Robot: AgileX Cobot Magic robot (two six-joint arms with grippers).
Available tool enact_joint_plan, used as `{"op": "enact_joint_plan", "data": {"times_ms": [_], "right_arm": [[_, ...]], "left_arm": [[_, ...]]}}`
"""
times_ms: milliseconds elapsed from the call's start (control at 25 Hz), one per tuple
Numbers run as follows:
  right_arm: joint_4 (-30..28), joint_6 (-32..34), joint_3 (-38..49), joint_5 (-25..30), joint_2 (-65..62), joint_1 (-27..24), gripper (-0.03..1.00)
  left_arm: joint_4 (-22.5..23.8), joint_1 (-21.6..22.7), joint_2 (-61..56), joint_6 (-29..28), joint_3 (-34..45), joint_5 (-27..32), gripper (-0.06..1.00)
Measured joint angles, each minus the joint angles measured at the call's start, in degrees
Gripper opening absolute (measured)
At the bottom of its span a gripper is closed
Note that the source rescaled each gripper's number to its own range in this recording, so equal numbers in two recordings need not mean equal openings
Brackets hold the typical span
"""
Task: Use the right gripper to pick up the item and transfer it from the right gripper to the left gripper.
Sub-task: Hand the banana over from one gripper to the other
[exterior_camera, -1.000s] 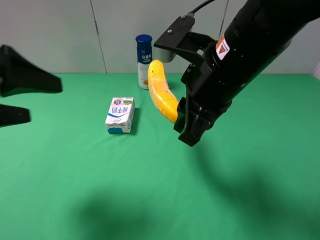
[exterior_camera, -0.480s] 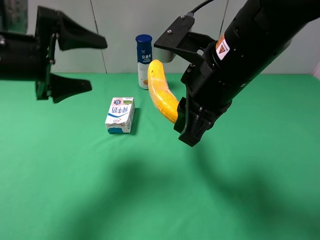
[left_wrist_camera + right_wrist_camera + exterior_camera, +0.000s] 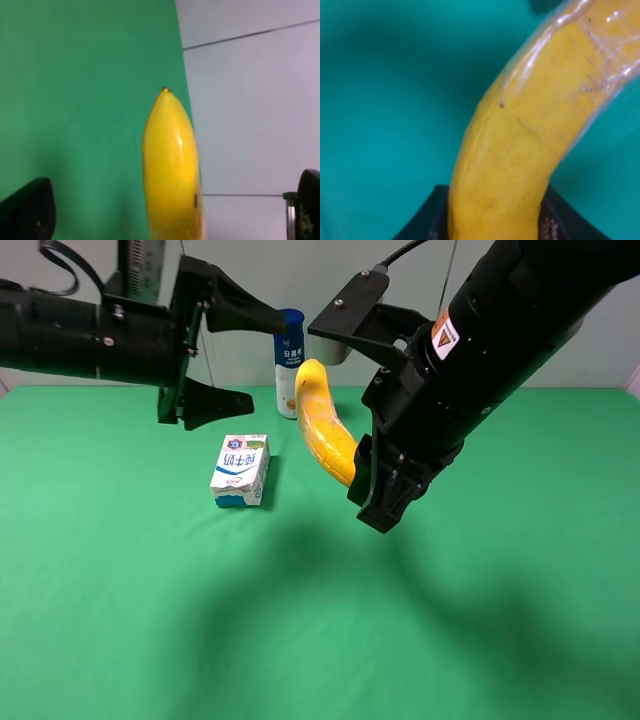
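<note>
I hold the banana [image 3: 322, 425] aloft, the right gripper [image 3: 362, 480] clamped on its lower end.
Left gripper [image 3: 265, 362] gapes beside it, near the capped bottle [image 3: 288, 360] and shut milk carton [image 3: 240, 470]; its wrist view shows the banana's tip.

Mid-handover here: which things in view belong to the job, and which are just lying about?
In the job:
banana, held above the table in the right gripper
left gripper, open, facing the banana's free end

Lying about:
milk carton, flat on the green table
blue-capped bottle, upright behind it
</note>
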Motion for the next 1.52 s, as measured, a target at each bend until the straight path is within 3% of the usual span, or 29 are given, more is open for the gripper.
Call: {"op": "enact_joint_plan", "data": {"times_ms": [640, 840, 960, 1080, 1360, 1520], "right_arm": [[2.1, 0.0, 0.0, -0.5, 0.0, 0.0, 0.01], [2.3, -0.1, 0.0, -0.4, 0.0, 0.0, 0.01], [2.3, -0.1, 0.0, -0.4, 0.0, 0.0, 0.01], [2.3, -0.1, 0.0, -0.3, 0.0, 0.0, 0.01], [2.3, -0.1, 0.0, -0.3, 0.0, 0.0, 0.01], [2.3, -0.1, 0.0, -0.3, 0.0, 0.0, 0.01]], "left_arm": [[-2.8, -6.2, 6.2, 0.0, -3.7, 0.0, 0.92], [-2.8, -7.6, 7.4, 0.0, -4.8, 0.0, 0.87], [-2.8, -7.6, 7.7, 0.1, -4.8, -0.1, 0.76], [-2.8, -7.6, 7.8, 0.1, -4.8, -0.6, 0.58], [-2.9, -7.6, 7.8, 0.0, -4.9, -1.2, 0.02], [-3.1, -7.6, 7.8, -0.1, -4.9, -1.2, 0.00]]}}
